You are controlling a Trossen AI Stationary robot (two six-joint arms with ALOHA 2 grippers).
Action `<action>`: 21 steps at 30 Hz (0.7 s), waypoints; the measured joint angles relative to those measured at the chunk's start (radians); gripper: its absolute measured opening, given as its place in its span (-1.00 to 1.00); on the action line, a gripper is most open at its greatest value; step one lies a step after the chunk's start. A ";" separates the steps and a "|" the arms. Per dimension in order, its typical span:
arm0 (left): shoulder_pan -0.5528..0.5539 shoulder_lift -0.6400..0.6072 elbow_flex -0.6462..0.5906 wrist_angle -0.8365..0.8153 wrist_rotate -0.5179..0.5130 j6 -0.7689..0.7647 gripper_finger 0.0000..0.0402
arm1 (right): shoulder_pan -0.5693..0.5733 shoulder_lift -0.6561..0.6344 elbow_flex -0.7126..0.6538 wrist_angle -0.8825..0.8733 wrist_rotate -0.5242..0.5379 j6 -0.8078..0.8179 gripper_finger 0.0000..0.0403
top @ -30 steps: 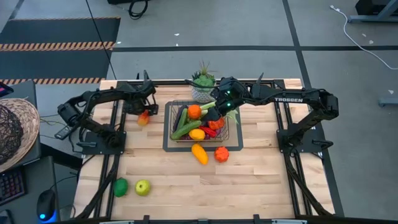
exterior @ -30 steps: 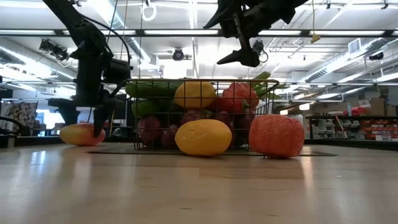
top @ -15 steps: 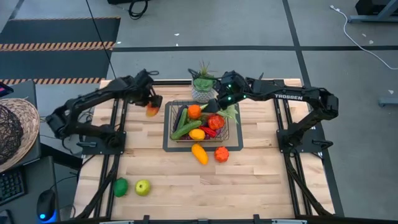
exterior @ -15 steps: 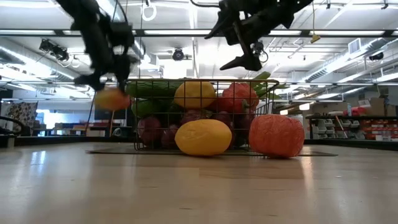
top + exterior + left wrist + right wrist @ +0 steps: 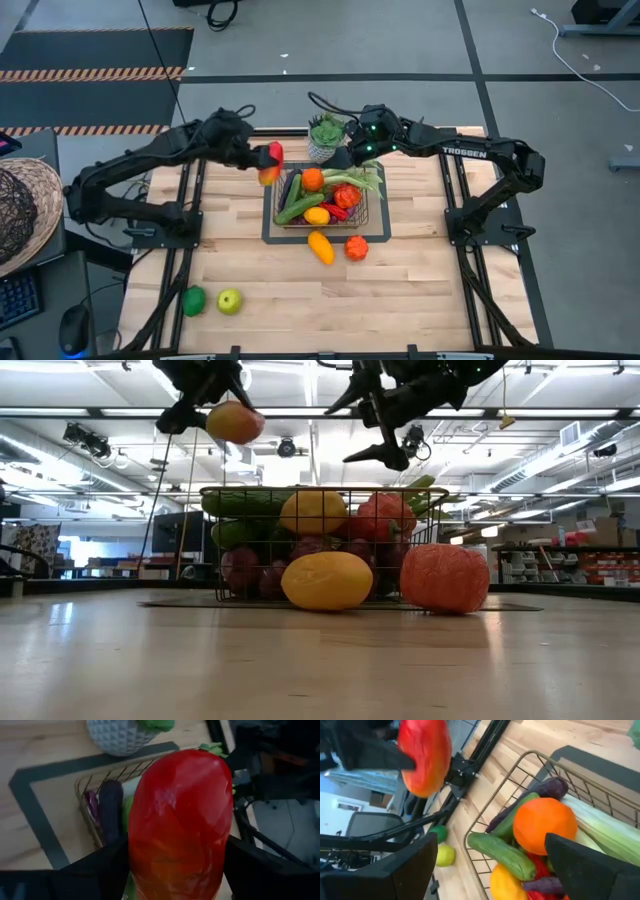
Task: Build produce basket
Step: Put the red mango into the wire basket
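The left hand [image 5: 262, 162] is clamped on a red-orange fruit [image 5: 268, 167], held in the air just outside the left rim of the wire basket [image 5: 277, 187]. The basket, heaped with produce [image 5: 322, 196], sits mid-counter [image 5: 400, 290]. The right hand [image 5: 352, 160], fingers apart and empty, hovers over the basket's far right corner, beside the succulent pot [image 5: 322, 146].
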 joint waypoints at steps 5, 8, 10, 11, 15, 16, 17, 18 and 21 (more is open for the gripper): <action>-0.083 0.001 -0.048 0.070 -0.075 -0.153 0.38 | 0.004 0.000 0.000 0.012 -0.030 0.030 0.84; -0.118 0.003 -0.064 0.112 -0.094 -0.210 0.42 | 0.012 0.000 0.000 0.011 -0.051 0.035 0.84; -0.140 0.016 -0.065 0.142 -0.115 -0.215 0.44 | 0.017 0.000 0.000 0.010 -0.056 0.034 0.84; -0.149 0.018 -0.067 0.142 -0.124 -0.216 0.44 | 0.020 0.000 0.000 0.009 -0.056 0.035 0.84; -0.184 0.028 -0.065 0.185 -0.145 -0.221 0.44 | 0.026 0.000 0.000 0.009 -0.056 0.037 0.84; -0.189 0.029 -0.066 0.174 -0.146 -0.209 0.44 | 0.028 0.000 0.000 0.010 -0.056 0.037 0.84; -0.194 0.029 -0.067 0.172 -0.146 -0.202 0.44 | 0.028 0.000 0.000 0.011 -0.056 0.037 0.84; -0.202 0.029 -0.067 0.177 -0.146 -0.203 0.45 | 0.029 0.000 0.000 0.010 -0.056 0.037 0.84; -0.221 0.029 -0.067 0.173 -0.156 -0.201 0.45 | 0.033 0.000 0.000 0.011 -0.055 0.037 0.84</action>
